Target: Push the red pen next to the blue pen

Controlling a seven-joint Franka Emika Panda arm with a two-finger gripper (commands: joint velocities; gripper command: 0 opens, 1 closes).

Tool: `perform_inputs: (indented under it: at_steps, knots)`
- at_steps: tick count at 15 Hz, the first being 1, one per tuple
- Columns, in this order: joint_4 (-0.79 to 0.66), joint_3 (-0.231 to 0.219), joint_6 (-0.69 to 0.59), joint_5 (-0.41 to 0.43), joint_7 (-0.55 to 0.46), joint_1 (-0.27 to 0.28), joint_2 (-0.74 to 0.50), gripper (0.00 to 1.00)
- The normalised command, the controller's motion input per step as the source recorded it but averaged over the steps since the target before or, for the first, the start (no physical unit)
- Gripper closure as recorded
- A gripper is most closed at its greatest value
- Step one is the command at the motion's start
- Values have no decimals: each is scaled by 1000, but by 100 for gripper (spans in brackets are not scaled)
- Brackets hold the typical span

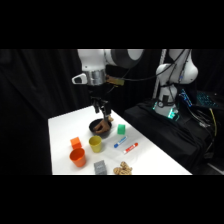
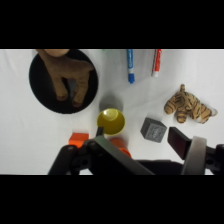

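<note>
Fingers open, gripper [image 1: 102,111] suspended above black bowl [image 2: 37,85] containing brown plush animal [image 2: 67,72], blue pen [image 2: 130,65] beside bowl, red pen [image 2: 157,62] just beyond blue pen, roughly parallel, not touching, yellow cup [image 2: 111,121] near bowl.

Red/wht pen [image 2: 157,62], blue/wht pen [image 2: 130,65], yellow cup [image 2: 111,121], striped tiger toy [image 2: 189,107]

The table [image 2: 210,75] looks smooth and matt white. The yellow cup [image 2: 111,121] has a glossy, plastic-like shine. The tiger toy [image 2: 189,107] and the brown toy [image 2: 67,75] look soft and plush. The black bowl [image 2: 42,92] is matt. The grey cube [image 2: 153,130] looks dull and smooth.
</note>
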Motion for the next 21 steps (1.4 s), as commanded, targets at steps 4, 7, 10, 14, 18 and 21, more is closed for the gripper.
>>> perform_inputs:
  at_steps: [4,7,10,14,18,21]
  knots:
    - [5,47,-2,19,58,19,-7,0]
    - [-104,97,100,52,139,95,-33,0]
    - [-241,104,230,58,178,128,-75,0]
    - [-396,115,377,108,183,141,-129,0]
    - [-396,105,463,119,187,137,-68,0]
    - [-297,80,461,149,127,101,43,0]
